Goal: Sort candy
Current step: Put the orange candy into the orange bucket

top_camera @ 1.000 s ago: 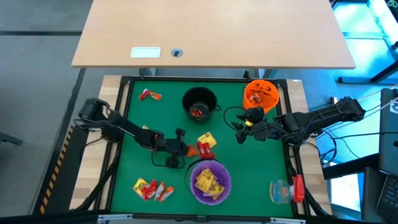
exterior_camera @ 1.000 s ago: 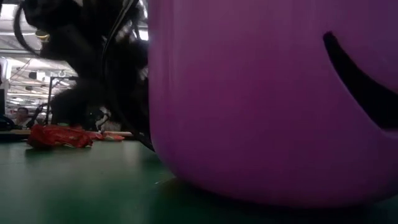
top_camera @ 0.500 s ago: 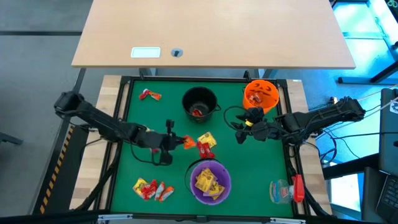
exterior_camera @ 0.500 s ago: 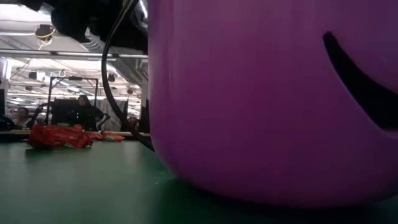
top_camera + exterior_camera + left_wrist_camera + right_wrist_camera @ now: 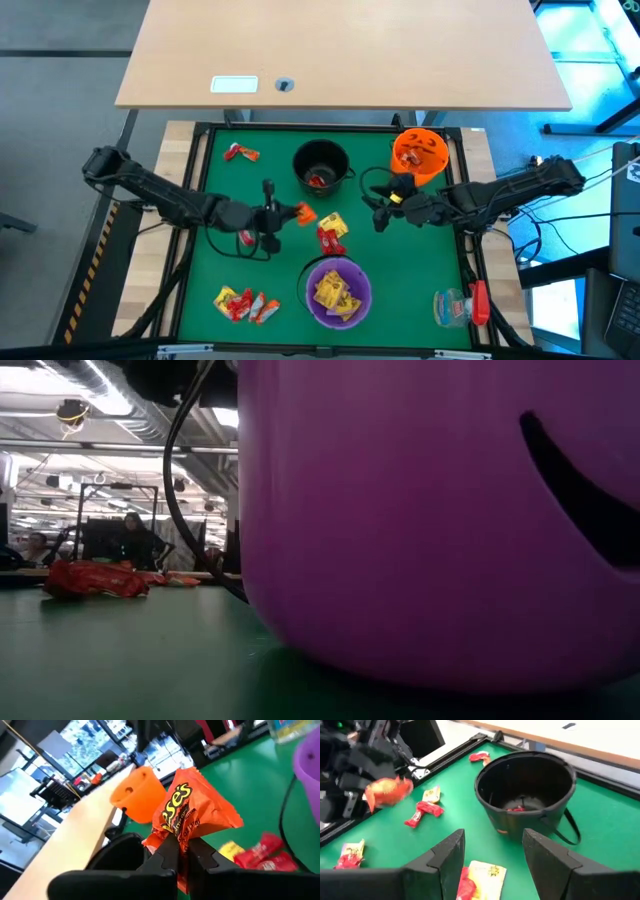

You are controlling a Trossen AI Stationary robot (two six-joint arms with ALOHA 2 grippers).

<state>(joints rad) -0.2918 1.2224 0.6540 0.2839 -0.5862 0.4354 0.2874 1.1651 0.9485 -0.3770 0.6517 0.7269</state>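
My left gripper (image 5: 290, 213) is shut on an orange wrapped candy (image 5: 304, 212) above the green mat, between the black bucket (image 5: 321, 165) and the purple bucket (image 5: 338, 290). My right gripper (image 5: 377, 213) is open and empty just below the orange bucket (image 5: 420, 153); its fingers stand apart in the right wrist view (image 5: 492, 860). A yellow and a red candy (image 5: 330, 232) lie on the mat between the grippers. More candy lies at the near left (image 5: 243, 303) and far left (image 5: 240, 153). Each bucket holds some candy. My left gripper pinches the orange candy by the lower end of its wrapper (image 5: 181, 836) between its two fingers. The fingers come about level from the table's left. The candy sticks out beyond the fingertips, lifted clear of the mat.
A clear plastic item with a red part (image 5: 462, 305) lies at the near right corner. A black frame (image 5: 330, 127) borders the mat. A wooden table (image 5: 340, 50) stands beyond the far edge. In the low view the purple bucket (image 5: 440, 520) fills most of the picture.
My left gripper has risen from the mat with the orange candy shut in its fingers and gone toward the far edge. The candy is now lifted clear. In the low view the gripper has gone up out of sight.
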